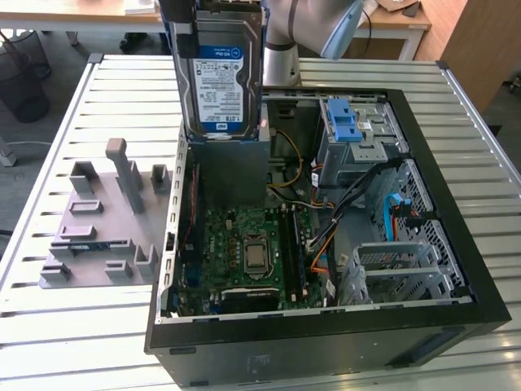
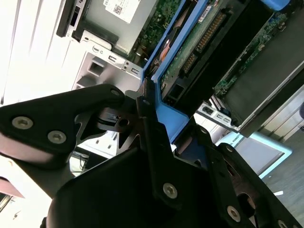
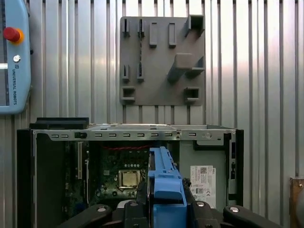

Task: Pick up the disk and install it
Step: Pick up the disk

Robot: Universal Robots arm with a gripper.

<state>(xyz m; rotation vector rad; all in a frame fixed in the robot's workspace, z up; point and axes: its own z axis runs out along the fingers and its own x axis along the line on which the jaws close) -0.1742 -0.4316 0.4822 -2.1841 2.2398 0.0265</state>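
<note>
Gripping the disk [image 1: 220,77] upright, hand [image 3: 165,211] above open computer case [image 1: 326,342], motherboard [image 1: 244,261] inside.

In the exterior view the disk [image 1: 221,73] hangs at eleven o'clock of the case [image 1: 456,204]. Its top is cut by the picture's edge, as is the arm [image 1: 313,32] at twelve o'clock. The disk's lower end hides part of the box [image 1: 232,171] behind it. At six o'clock the case's front wall ends just inside the edge.

In the first wrist view the gripper [image 3: 164,197], clamped on the disk, is cut by the edge. The edge-on disk covers part of the board [image 3: 121,175]. The pendant [image 3: 14,57] is cut off too. A brown thing [image 3: 297,199] at the edge cannot be made out.

In the second wrist view the gripper's links hide the disk's held end.
</note>
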